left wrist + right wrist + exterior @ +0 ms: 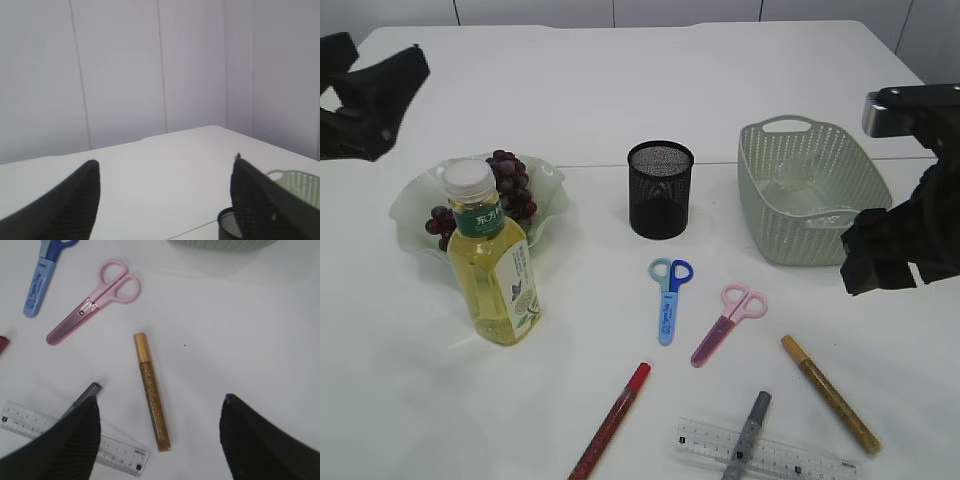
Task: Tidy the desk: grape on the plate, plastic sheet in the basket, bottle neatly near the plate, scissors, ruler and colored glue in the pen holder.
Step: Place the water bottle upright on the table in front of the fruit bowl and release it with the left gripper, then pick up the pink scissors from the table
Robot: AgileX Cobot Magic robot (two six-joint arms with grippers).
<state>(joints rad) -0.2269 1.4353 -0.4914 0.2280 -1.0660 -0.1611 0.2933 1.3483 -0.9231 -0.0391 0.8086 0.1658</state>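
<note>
The grapes (pixel 510 190) already lie on the plate (pixel 412 205) toward the left edge of the surface (pixel 620 90), and the bottle (pixel 492 262) stands upright just in front of that plate, touching or nearly touching its rim, so both of those steps look done. The basket (pixel 812 190) toward the right edge seems to hold something clear on its floor (probably the plastic sheet, though it is hard to be sure).

What is left, by my reading, is everything for the pen holder (pixel 660 188), which stands near the middle and looks empty. The blue scissors (pixel 669 298) and pink scissors (pixel 729 323) lie just in front of it. Along the near edge lie the red glue pen (pixel 612 420), the gold glue pen (pixel 152 390), and the grey glue pen (pixel 748 434), which rests across the ruler (pixel 768 452) and may hinder a clean pick of it.

The left hand (pixel 165 200) hangs open and empty, high over the far left corner. The right hand (pixel 160 440) hovers open and empty above the gold glue pen, with nothing between its fingers
</note>
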